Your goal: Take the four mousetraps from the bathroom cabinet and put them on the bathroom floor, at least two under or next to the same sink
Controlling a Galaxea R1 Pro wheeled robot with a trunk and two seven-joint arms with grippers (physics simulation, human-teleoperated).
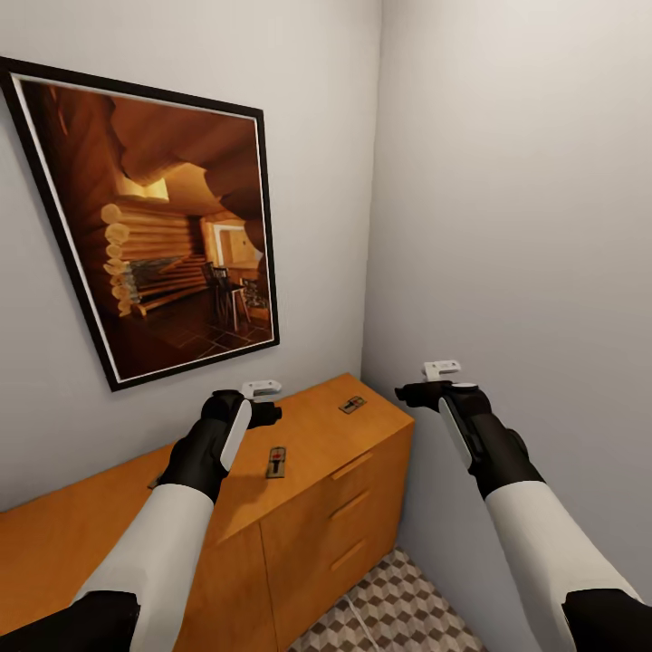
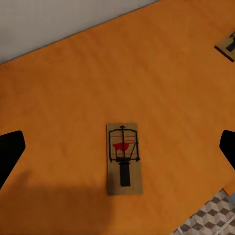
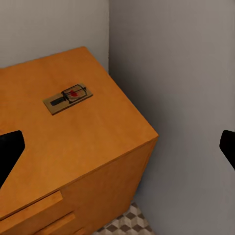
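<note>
No text, label, brand, number or sign is showing readably anywhere. The mousetraps (image 2: 124, 159) lying on the cabinet (image 1: 317, 507) are carrying only a red mark, no letters, and the framed picture (image 1: 149, 226) above it is showing none.

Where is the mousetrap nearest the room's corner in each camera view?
Head view: the corner mousetrap lies on the cabinet, between the two arms, near its far end.
Left wrist view: it is cut off at the picture's edge, beyond the other mousetrap.
Right wrist view: it shows whole, close to the back wall.
Shared landmark: the cabinet's orange top.
</note>
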